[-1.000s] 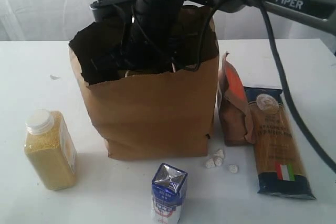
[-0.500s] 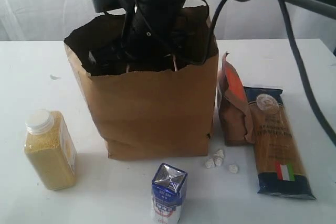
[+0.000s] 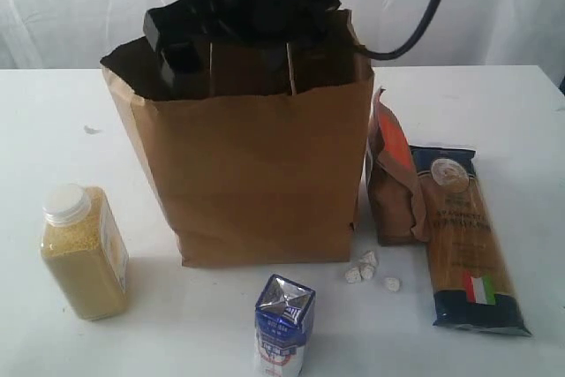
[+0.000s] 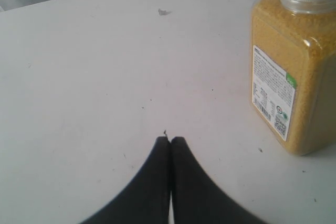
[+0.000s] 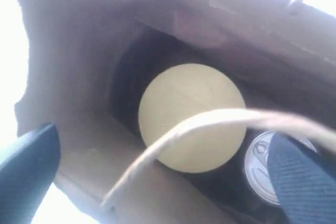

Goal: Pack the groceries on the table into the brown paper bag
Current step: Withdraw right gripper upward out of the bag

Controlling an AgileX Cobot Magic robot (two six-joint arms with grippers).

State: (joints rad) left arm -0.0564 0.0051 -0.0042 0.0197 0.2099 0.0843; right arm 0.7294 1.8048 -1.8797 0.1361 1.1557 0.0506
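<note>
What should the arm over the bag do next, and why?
Probably lift the right pincer straight up out of the bag. It is wide open and empty, the tan-lidded jar already sits inside, and a cord handle crosses right in front of it, so a sideways move might snag it.

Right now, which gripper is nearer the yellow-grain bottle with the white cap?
Left. The left gripper, fingers shut, is beside the bottle; the right gripper is open at the mouth of the brown paper bag.
</note>
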